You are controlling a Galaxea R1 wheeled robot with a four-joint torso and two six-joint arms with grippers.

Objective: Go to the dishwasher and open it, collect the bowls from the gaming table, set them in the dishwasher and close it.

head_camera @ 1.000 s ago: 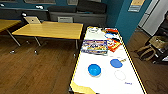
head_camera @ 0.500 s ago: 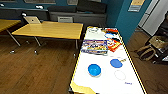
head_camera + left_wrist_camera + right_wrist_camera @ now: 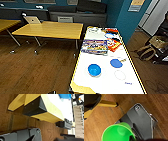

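The gaming table [image 3: 100,82] with its white top and yellow edges stretches away from me at right of centre. A blue bowl [image 3: 94,70] stands on its near half, and a flat blue paddle [image 3: 116,63] lies a little farther right. In the left wrist view the table's yellow end with its black slot [image 3: 33,108] looms close, and a blue bowl [image 3: 65,95] shows on the white top beyond. A green bowl [image 3: 117,133] hangs above the wooden floor, right against my right gripper's dark plate, tilted with its inside showing.
A flat game box [image 3: 95,46] and red packets [image 3: 113,43] cover the table's far half, and a white ring [image 3: 120,75] lies near the blue bowl. Yellow-topped tables [image 3: 50,30] stand to the left on wood floor. Bags [image 3: 147,52] sit on the floor at right.
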